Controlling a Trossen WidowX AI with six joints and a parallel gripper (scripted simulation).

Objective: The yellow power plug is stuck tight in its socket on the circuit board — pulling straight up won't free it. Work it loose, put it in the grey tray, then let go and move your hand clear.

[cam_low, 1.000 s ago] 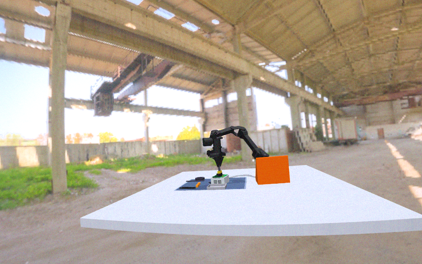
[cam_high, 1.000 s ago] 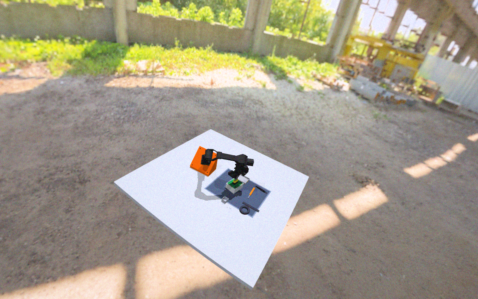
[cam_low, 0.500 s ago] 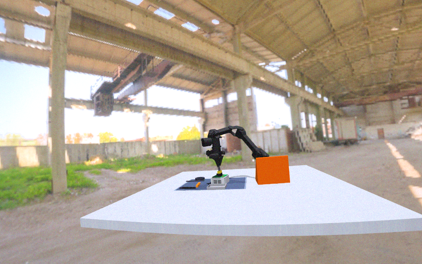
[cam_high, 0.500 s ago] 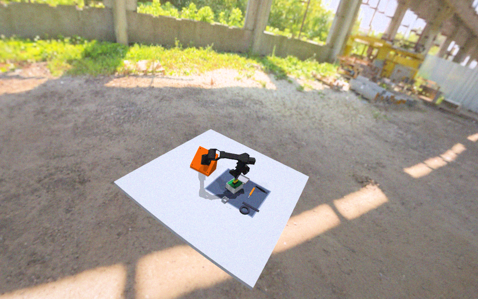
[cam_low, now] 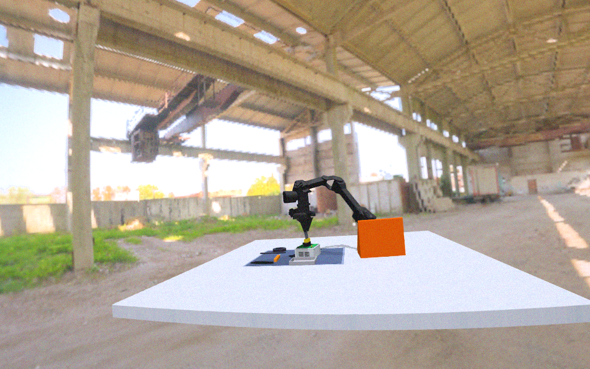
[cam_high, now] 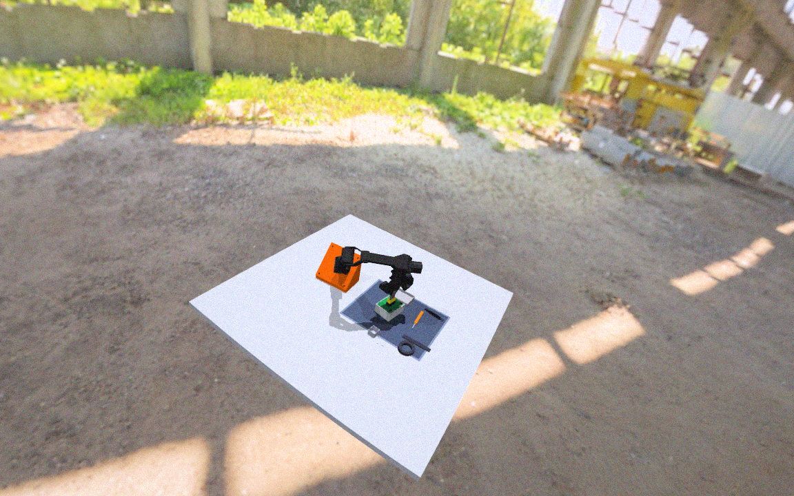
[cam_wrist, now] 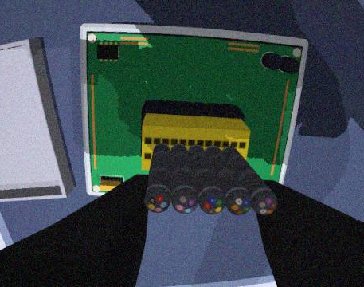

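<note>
With your end effector (cam_high: 391, 298) (cam_low: 307, 237) (cam_wrist: 204, 191) apparently pinching the yellow power plug (cam_high: 391, 301) (cam_low: 307, 241) (cam_wrist: 195, 129) or its cables (cam_wrist: 207, 179) at the black socket (cam_high: 385, 303) (cam_low: 306, 244) (cam_wrist: 193, 108) on the circuit board (cam_high: 398, 306) (cam_low: 314, 246) (cam_wrist: 158, 76), a hard straight lift could slip your grip, since a tight fit resists pulling.

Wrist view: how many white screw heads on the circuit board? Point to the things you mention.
3: top-left screw head (cam_wrist: 91, 37), top-right screw head (cam_wrist: 296, 52), bottom-left screw head (cam_wrist: 95, 188). The bottom-right corner is hidden behind the gripper (cam_high: 391, 297) (cam_low: 307, 237) (cam_wrist: 208, 181), so another may be there.
</note>
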